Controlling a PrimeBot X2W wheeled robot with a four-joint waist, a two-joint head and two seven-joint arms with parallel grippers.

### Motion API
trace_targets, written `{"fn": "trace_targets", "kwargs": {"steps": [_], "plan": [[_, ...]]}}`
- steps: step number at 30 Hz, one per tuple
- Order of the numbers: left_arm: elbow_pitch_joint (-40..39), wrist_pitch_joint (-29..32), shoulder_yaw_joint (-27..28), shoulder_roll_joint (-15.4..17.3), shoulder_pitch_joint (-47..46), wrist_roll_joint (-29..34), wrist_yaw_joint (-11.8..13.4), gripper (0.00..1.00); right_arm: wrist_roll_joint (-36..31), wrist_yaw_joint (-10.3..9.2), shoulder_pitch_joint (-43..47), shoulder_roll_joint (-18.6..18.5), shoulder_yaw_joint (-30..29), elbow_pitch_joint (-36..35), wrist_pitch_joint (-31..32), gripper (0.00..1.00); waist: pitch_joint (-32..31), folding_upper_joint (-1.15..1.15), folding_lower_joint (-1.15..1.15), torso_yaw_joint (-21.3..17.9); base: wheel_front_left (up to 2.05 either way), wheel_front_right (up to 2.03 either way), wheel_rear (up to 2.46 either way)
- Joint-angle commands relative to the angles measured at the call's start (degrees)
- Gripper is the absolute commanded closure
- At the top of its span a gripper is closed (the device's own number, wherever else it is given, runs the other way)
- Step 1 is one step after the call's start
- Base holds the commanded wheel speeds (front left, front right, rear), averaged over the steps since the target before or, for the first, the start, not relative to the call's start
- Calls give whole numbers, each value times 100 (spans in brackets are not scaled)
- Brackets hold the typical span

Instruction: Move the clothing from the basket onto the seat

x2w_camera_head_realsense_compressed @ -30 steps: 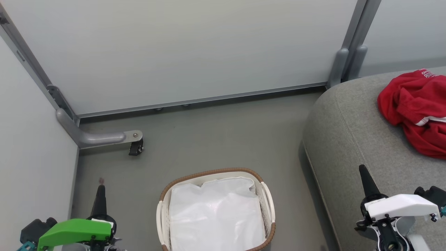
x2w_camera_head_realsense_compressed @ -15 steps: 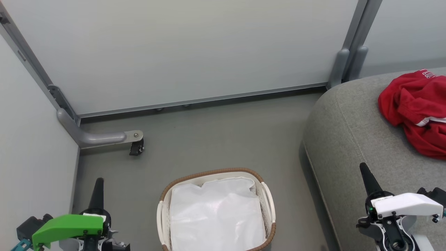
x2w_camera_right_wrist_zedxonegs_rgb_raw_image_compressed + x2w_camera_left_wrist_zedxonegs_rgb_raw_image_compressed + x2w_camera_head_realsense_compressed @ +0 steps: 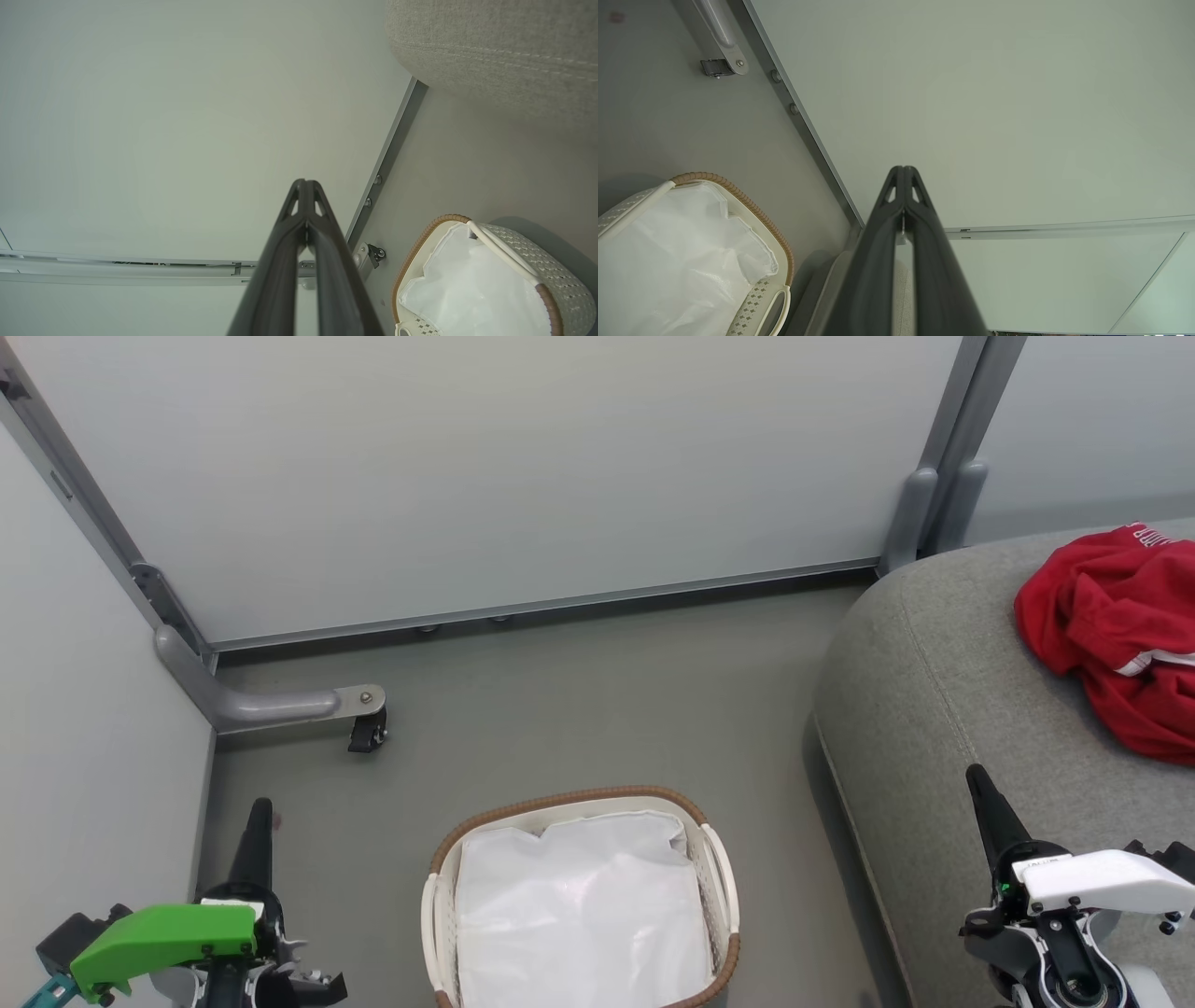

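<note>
The basket [image 3: 579,800], white with a brown woven rim, is shown standing on the grey floor [image 3: 579,691] and is taken as the reference for all positions. A crumpled white liner [image 3: 579,905] is seen lying inside it.

The seat [image 3: 934,709], a grey upholstered cushion with a rounded corner and a stitched seam, is placed to the right of the basket, with a strip of floor between the two. The red clothing [image 3: 1116,635] is found bunched on top of the seat, to the right of and beyond the basket and well apart from it. White trim and small white lettering are visible on its folds.

The left claw [image 3: 260,812] is held to the left of the basket, apart from its rim. Its two dark fingers are pressed together at the tips, as is confirmed in the left wrist view [image 3: 903,170], where the basket rim [image 3: 738,196] is also seen. The right claw [image 3: 977,777] is held to the right of the basket, in front of the seat's near part. Its fingers are likewise pressed together at the tips, as the right wrist view [image 3: 306,183] shows, along with the basket [image 3: 420,242] and the seat edge [image 3: 490,46].

Beyond the basket, a pale wall panel [image 3: 485,467] is seen, and a metal foot with a castor [image 3: 366,733] beyond and to the left.
</note>
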Motion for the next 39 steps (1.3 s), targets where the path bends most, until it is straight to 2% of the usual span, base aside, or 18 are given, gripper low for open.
{"fn": "trace_targets", "kwargs": {"steps": [1, 25, 39], "plan": [[-52, 37, 28, 35, -131, -123, -40, 100, 132, -4, -37, -35, -27, -49, 37, 100, -1, 0, 0, 2, 0, 0, 0], [-191, 291, 133, 40, -206, -1030, -87, 100, 1129, -4, -24, -44, -96, -163, 290, 100, -12, 0, 0, 24, 0, 0, 0], [-184, 297, 132, 40, -195, -1026, -87, 100, 1127, -4, -23, -44, -96, -160, 288, 100, -12, 0, 0, 25, 0, 0, 0]]}}
